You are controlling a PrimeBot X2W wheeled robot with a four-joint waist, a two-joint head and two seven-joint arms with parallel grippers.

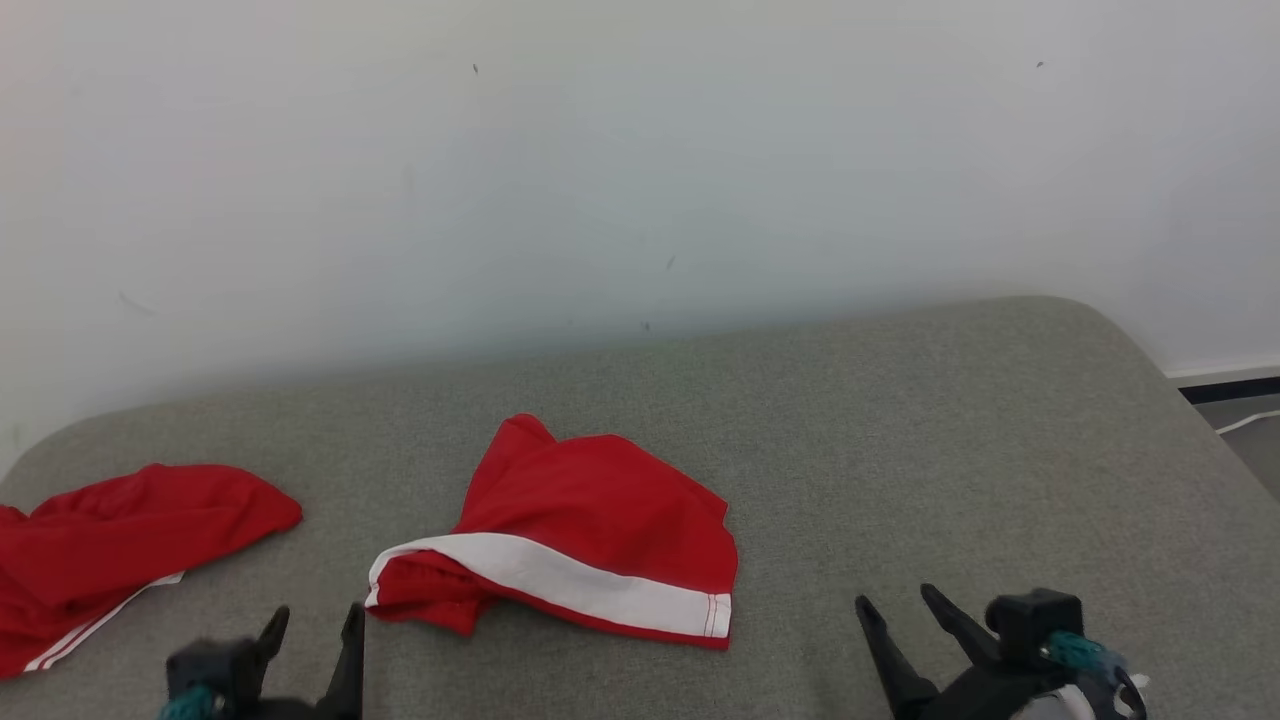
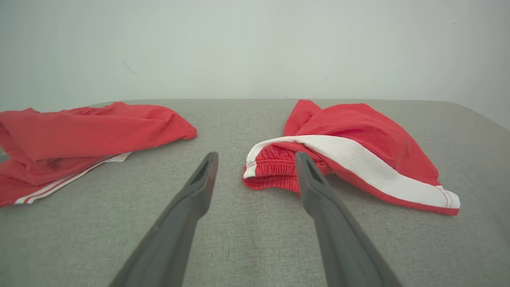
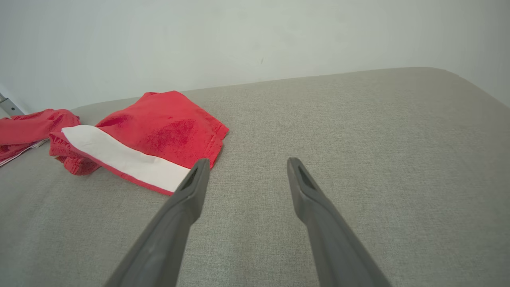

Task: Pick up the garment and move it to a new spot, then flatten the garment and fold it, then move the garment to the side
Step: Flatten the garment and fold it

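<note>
**Grey worktop, red shorts lying between two open grippers**

Grey fabric is covering the worktop [image 1: 950,450], which is sitting against a pale wall [image 1: 640,150]. In the head view, the red shorts [image 1: 590,500] with a white band are lying crumpled near the front middle. A second red garment [image 1: 110,540] is lying well apart at the left edge. The left gripper [image 1: 318,610] is hovering just beside the shorts' near left corner, and the right gripper [image 1: 893,595] is off to their right. Both are holding nothing.

In the left wrist view, the fingers [image 2: 199,191] are standing wide apart. One is showing in front of the bunched waistband of the shorts [image 2: 358,127]; whether it is touching, I cannot tell.

In the right wrist view, the fingers [image 3: 314,199] are likewise standing wide apart over bare fabric, with the shorts [image 3: 167,127] lying to the left.
</note>
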